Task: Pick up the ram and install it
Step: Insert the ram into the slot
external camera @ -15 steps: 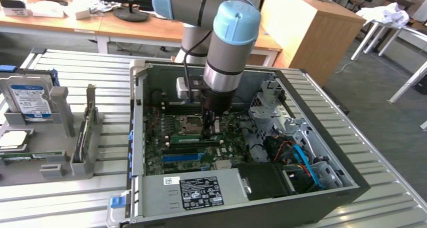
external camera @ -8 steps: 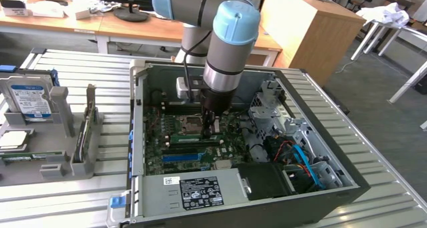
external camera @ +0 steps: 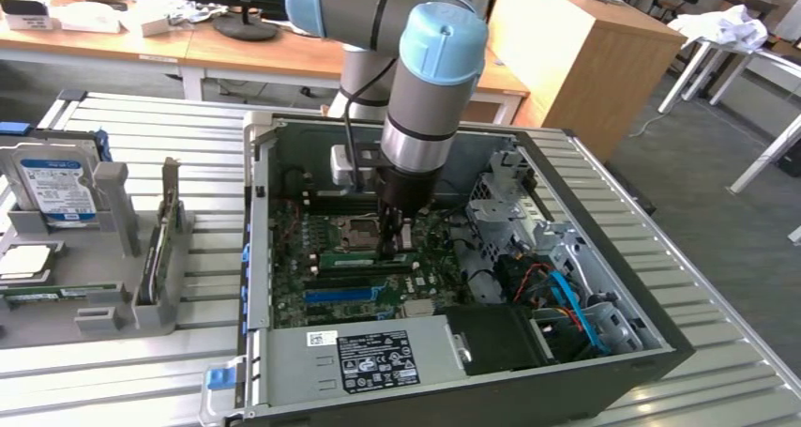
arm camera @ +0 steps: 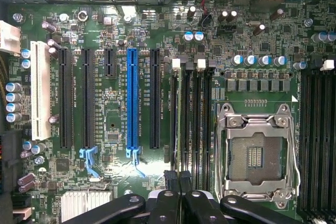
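The ram (arm camera: 184, 119) is a thin green stick seen edge-on, standing in a memory slot between the black slot rows and the CPU socket (arm camera: 255, 153). In the exterior view the ram (external camera: 351, 257) shows as a green strip on the motherboard, running toward that view's left from the fingers. My gripper (arm camera: 178, 181) is shut on the near end of the ram, one dark fingertip (arm camera: 169, 182) on each side of it. In the exterior view the gripper (external camera: 398, 247) reaches straight down into the open computer case (external camera: 257, 211).
A long blue slot (arm camera: 132, 98) and a white slot (arm camera: 39, 90) lie beside the memory rows. The power supply (external camera: 363, 352) fills the case's front. Drive cages and cables (external camera: 551, 286) crowd the exterior view's right. A grey fixture (external camera: 113, 296) holds a hard drive (external camera: 56, 188).
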`<act>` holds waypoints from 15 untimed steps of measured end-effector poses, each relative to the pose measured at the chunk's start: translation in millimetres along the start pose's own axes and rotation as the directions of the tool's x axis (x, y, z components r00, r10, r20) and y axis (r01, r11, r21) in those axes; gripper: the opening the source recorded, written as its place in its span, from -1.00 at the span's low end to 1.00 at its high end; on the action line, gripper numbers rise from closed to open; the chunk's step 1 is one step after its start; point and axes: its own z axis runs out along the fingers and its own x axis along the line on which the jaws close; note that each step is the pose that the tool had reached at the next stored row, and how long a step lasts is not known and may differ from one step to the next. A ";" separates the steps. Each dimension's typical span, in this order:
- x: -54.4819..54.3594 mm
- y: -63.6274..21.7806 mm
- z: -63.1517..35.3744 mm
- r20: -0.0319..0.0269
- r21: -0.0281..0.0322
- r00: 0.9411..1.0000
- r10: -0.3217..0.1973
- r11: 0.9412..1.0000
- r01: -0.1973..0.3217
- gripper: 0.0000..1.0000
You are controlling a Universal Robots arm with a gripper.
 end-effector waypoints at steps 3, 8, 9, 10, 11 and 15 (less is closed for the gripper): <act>0.0 0.0 0.0 0.000 0.000 1.000 -0.001 1.000 0.001 -0.76; 0.0 -0.6 0.1 0.000 0.000 1.000 -0.003 1.000 0.003 -0.76; 0.0 -0.7 0.1 0.000 0.000 1.000 -0.004 1.000 0.004 -0.76; 0.1 -0.7 0.1 0.000 0.000 1.000 -0.004 1.000 0.004 -0.76; 0.4 -0.7 0.1 0.000 0.000 1.000 -0.004 1.000 0.004 -0.76; 0.9 -0.7 0.2 0.000 0.000 1.000 -0.004 1.000 0.004 -0.76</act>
